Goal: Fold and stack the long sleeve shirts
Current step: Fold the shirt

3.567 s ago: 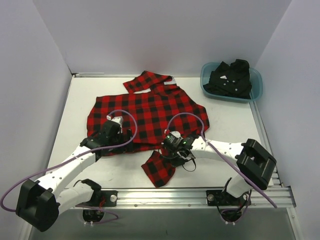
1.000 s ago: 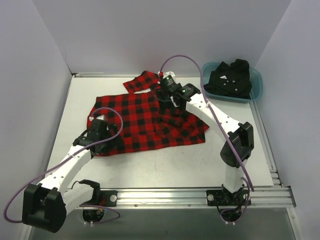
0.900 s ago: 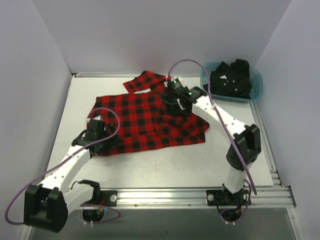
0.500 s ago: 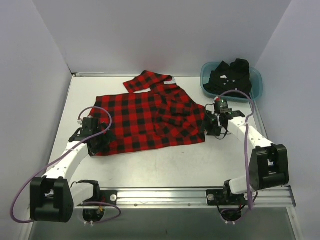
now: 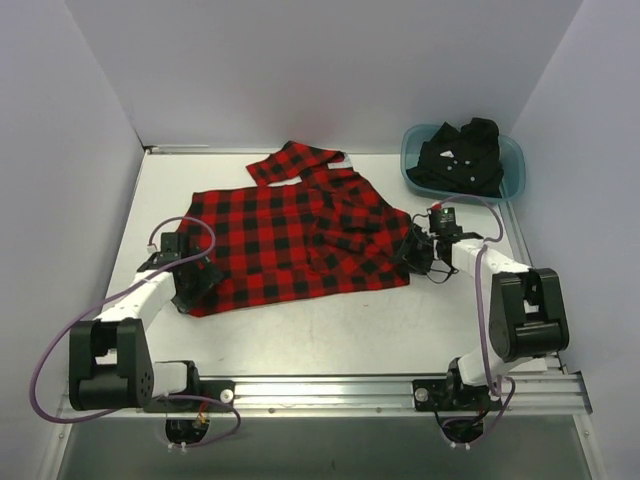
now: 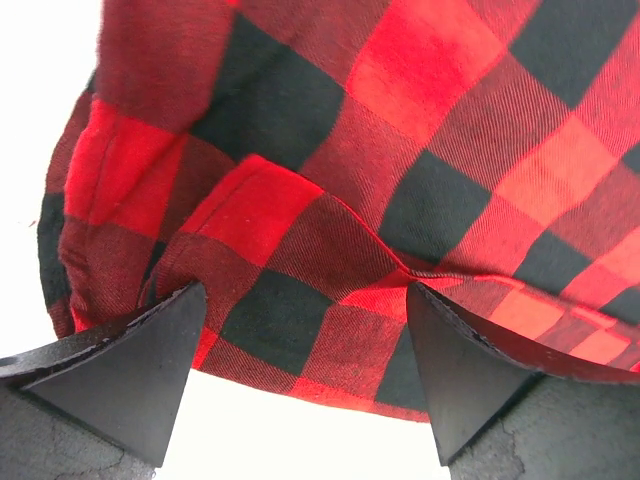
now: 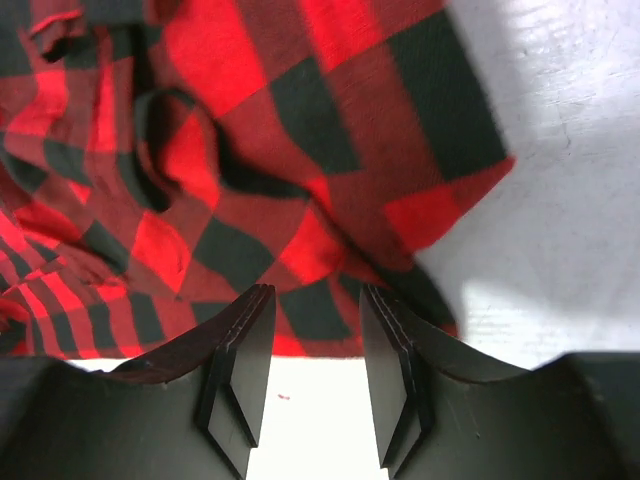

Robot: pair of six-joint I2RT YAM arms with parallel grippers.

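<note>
The red-and-black flannel shirt (image 5: 300, 235) lies spread flat on the white table, with one sleeve (image 5: 293, 160) reaching to the back. My left gripper (image 5: 192, 285) is open at the shirt's near-left corner; in the left wrist view (image 6: 300, 375) the cloth's hem (image 6: 320, 300) lies between the wide-open fingers. My right gripper (image 5: 408, 252) is open at the shirt's right edge; in the right wrist view (image 7: 312, 380) the hem (image 7: 330, 310) lies just ahead of the fingertips. The black shirt (image 5: 462, 158) lies crumpled in the teal tub.
The teal tub (image 5: 515, 168) stands at the back right corner. White walls close the table on the left, back and right. A metal rail (image 5: 320, 392) runs along the near edge by the arm bases.
My right gripper carried the near sleeve up over the shirt, let it go, then drew back to the shirt's right edge. My left gripper slid left to the shirt's near-left corner.
</note>
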